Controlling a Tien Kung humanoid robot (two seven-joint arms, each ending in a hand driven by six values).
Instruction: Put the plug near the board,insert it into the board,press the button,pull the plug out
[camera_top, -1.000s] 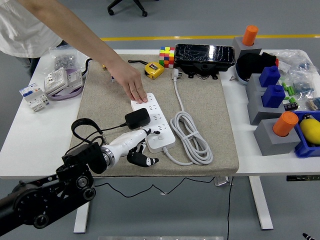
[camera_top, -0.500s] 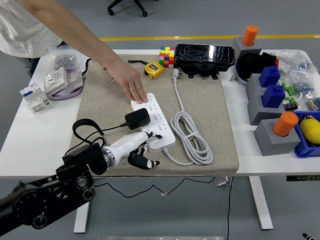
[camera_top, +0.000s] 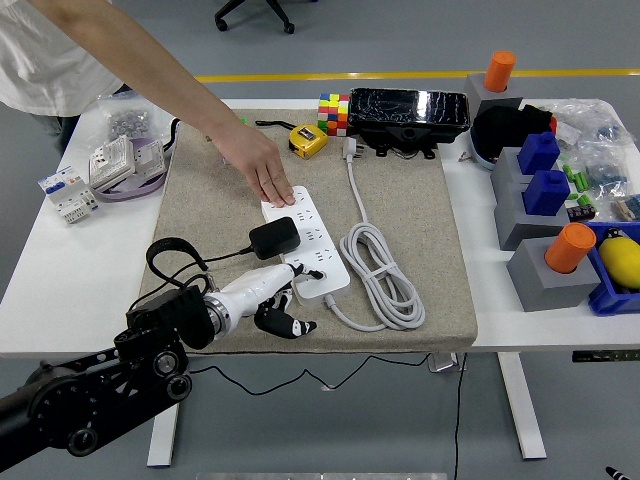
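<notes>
One person's hand (camera_top: 268, 172) — on board (camera_top: 306, 243)

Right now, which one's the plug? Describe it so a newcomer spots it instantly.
Start at the tan mat covering the table's middle, then find the white power strip lying on it. The plug is the black block sitting on the strip's left side, trailing a thin black cord, the only black thing on the strip.

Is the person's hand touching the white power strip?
Touching. In the head view, the person's hand lies flat on the far end of the white power strip.
</notes>
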